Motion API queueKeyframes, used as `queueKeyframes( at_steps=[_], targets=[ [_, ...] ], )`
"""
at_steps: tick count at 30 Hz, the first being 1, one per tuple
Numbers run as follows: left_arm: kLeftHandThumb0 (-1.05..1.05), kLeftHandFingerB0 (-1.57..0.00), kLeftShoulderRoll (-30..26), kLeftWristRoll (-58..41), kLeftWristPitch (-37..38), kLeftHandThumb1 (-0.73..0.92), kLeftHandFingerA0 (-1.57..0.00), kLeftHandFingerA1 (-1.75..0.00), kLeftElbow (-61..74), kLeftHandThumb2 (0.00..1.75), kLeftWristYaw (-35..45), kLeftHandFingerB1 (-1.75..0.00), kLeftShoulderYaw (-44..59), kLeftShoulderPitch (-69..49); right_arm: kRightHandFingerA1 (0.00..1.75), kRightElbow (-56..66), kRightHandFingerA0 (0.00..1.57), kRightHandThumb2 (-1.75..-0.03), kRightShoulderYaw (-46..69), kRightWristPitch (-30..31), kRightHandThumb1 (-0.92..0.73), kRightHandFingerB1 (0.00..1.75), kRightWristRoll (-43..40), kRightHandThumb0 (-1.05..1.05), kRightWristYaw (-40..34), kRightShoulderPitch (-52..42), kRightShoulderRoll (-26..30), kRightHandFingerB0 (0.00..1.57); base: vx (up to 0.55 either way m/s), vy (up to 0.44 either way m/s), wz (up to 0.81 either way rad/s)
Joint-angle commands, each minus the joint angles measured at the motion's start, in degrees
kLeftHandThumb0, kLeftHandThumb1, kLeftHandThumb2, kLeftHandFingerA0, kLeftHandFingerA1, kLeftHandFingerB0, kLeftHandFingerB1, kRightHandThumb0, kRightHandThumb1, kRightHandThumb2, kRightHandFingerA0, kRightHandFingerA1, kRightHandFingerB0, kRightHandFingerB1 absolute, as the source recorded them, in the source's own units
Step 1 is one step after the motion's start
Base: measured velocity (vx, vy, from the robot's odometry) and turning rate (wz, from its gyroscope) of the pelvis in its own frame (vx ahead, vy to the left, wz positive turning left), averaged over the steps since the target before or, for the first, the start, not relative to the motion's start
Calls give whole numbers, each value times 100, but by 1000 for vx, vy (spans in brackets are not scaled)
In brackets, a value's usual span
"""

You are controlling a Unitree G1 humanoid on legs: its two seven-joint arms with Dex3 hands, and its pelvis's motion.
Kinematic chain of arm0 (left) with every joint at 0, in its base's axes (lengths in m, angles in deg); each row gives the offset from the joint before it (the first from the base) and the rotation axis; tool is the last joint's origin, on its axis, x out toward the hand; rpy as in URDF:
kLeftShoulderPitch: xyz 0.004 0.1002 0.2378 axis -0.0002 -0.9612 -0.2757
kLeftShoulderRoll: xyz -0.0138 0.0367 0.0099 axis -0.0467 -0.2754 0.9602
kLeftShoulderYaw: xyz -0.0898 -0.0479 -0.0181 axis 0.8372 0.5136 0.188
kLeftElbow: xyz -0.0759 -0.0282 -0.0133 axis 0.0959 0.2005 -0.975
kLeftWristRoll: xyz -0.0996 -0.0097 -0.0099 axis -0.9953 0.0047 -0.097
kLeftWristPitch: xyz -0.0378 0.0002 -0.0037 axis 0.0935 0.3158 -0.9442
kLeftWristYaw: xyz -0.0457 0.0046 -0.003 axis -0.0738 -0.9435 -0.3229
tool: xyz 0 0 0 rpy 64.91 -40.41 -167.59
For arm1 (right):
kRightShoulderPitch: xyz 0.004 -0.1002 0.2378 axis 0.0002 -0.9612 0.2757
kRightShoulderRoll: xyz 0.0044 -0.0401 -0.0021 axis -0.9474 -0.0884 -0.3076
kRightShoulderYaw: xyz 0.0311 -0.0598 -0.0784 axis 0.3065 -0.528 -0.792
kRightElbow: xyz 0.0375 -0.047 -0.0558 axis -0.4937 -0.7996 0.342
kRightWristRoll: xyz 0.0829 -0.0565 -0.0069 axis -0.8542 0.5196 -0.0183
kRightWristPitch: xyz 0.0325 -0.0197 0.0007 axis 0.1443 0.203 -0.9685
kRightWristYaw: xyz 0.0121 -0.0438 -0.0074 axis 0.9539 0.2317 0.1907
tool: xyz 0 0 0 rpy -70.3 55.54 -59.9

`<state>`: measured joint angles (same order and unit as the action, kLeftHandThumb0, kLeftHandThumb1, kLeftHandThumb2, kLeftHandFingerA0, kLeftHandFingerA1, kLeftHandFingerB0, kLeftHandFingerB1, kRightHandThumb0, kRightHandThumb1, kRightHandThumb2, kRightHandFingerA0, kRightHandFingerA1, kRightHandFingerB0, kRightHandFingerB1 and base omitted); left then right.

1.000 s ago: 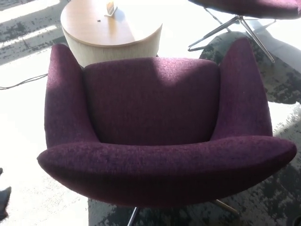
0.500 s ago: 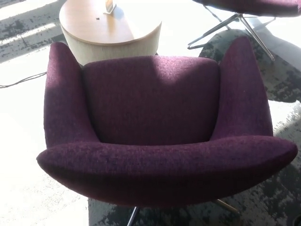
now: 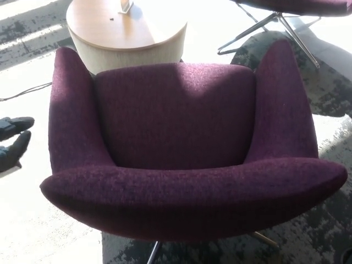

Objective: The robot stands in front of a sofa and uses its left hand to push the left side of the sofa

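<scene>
Sunlit pale floor (image 3: 27, 220) spreads across the left of the head view, washed out by glare, and gives way to dark mottled carpet (image 3: 324, 231) on the right and under the chair. Filling most of the picture is the deep purple, coarse-woven upholstered sofa (image 3: 176, 118), a single-seat tub shape seen from behind and above: its thick curved backrest runs across the bottom, the seat cushion sits in the middle, and two tall armrests rise at either side, on thin metal legs just visible at the lower edge. Beyond its front stands a round light-wood surface (image 3: 118, 30) with a pale curved wall and a small object on top too blurred to identify. At the top right, the chrome legs of a second purple chair (image 3: 275, 25) cross the carpet. A thin dark cable (image 3: 25, 92) lies on the floor at the left. The black left hand (image 3: 14, 140) enters at the left edge, level with the sofa's left armrest but well apart from it, touching nothing, its thick fingers spread apart and empty. No right hand shows
</scene>
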<state>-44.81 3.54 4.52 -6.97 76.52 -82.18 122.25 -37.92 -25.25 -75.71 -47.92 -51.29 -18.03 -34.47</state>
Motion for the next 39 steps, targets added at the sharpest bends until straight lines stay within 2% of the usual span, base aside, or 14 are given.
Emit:
queueKeyframes(
  at_steps=[1, 10, 11, 13, 14, 17, 19, 25, 26, 28, 32, 34, 35, 39],
  targets=[
    [-95, -10, 108, 255, -115, 74, 0, -22, 36, 96, -60, -30, -170, -155, 52, -12, 75, -65, 3, -28, -80, 37, -18, -68, -28, 15, 61, 55, 0, 0, 0],
    [-87, -14, 232, 239, 86, 92, -1, -31, 95, 70, -22, -30, -210, -321, 52, -3, 76, -65, 10, -12, -80, 38, -42, -67, -20, 43, 43, 57, 0, 0, 0],
    [-89, -13, 281, 214, 57, 74, -3, -35, 124, 115, -21, -38, -193, -363, 51, -16, 76, -64, 49, -10, -80, 38, -90, -66, 17, 57, 29, 57, 0, 0, 0],
    [-85, -12, 296, 184, 88, 72, -2, -37, 129, 115, 55, -38, -168, -385, 52, -25, 76, -65, 36, -2, -80, 38, -58, -66, -14, 78, 36, 58, 0, 0, 0],
    [-87, -16, 320, 177, 94, 92, -1, -36, 140, 72, 74, -32, -161, -395, 52, -9, 76, -65, 13, -8, -80, 38, -21, -66, -59, 81, 39, 56, 0, 0, 0],
    [-88, -11, 420, 222, 54, 73, -5, -42, 177, 113, 78, -39, -217, -416, 51, -23, 74, -65, 48, -27, -80, 38, -66, -67, 8, 93, 41, 54, 0, 0, 0],
    [-87, -17, 469, 200, 42, 92, -6, -35, 317, 72, 163, -31, -231, -471, 50, -27, 74, -65, 62, -55, -79, 38, -84, -67, 55, 106, 41, 55, 0, 0, 0],
    [-86, -16, 680, 192, 94, 92, -6, -31, 906, 68, 418, -29, -401, -732, 52, -29, 75, -65, -18, -92, -80, 38, 22, -67, -85, 147, 63, 57, 0, 0, 0],
    [-82, -11, 723, 183, 117, 72, -5, -39, 1053, 108, 466, -38, -448, -799, 52, -26, 75, -65, -36, -85, -81, 38, 46, -67, -133, 152, 62, 56, 0, 0, 0],
    [-80, -15, 798, 184, -32, 92, -7, -31, 1417, 70, 555, -28, -584, -934, 52, -19, 75, -66, -43, -77, -81, 38, 49, -67, -167, 140, 57, 56, 0, 0, 0],
    [-81, -11, 901, 181, -161, 73, -5, -43, 2122, 109, 583, -38, -797, -1228, 53, -26, 74, -65, -58, -91, -82, 38, 56, -67, -125, 150, 78, 56, 0, 0, 0],
    [-84, -16, 918, 214, -221, 87, -9, -35, 2399, 71, 564, -30, -904, -1332, 52, -16, 73, -66, -35, -77, -81, 38, 17, -67, -70, 164, 73, 55, 0, 0, 0],
    [-82, -10, 941, 146, -362, 73, -5, -42, 2531, 108, 611, -38, -913, -1374, 52, -15, 73, -65, -35, -81, -81, 38, 21, -67, -67, 168, 79, 55, 0, 0, 0],
    [-82, -9, 1065, -79, -840, 71, -5, -42, 2963, 108, 721, -37, -907, -1510, 51, -23, 74, -65, -35, -50, -81, 37, 31, -66, -93, 185, 77, 54, 0, 0, 0]
  ],
)
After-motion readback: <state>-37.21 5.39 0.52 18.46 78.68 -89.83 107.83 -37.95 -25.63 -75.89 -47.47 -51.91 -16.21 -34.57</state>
